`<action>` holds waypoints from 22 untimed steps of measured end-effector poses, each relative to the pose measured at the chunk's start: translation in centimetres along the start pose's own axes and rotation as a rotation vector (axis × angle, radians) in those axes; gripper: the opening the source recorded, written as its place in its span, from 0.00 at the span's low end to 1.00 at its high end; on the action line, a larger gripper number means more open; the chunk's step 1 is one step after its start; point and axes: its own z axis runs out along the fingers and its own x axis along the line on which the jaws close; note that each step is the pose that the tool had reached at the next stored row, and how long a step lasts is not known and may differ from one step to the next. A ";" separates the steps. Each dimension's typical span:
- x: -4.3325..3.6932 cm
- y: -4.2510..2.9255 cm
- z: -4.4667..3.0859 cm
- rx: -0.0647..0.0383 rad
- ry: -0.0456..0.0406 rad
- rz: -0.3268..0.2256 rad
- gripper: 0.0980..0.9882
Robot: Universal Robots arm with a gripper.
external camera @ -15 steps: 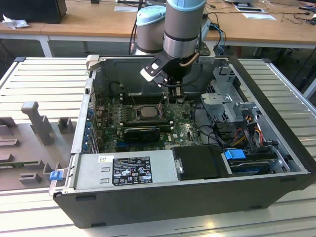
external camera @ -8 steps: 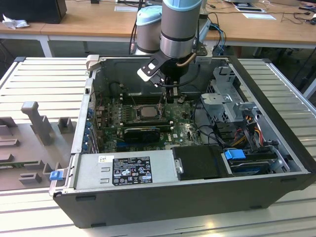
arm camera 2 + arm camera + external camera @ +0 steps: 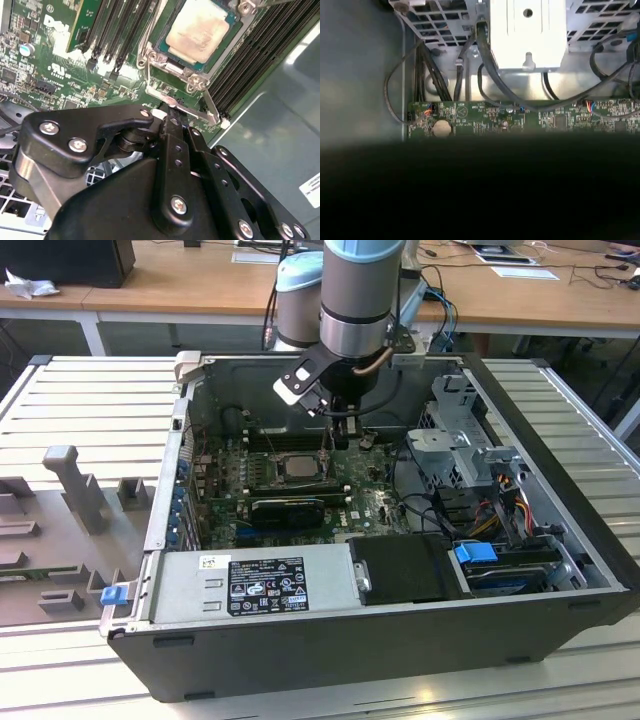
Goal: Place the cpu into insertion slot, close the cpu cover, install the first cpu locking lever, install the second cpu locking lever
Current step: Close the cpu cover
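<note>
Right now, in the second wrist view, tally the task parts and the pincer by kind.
cpu: 1
cpu cover: 1
pincer: 1
Total: 3

Desks [image 3: 180, 285] (pale wood) stand behind a slatted metal table [image 3: 90, 400].
</note>
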 end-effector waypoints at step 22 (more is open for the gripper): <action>-0.11 -3.43 1.84 0.012 0.0149 -0.019 0.01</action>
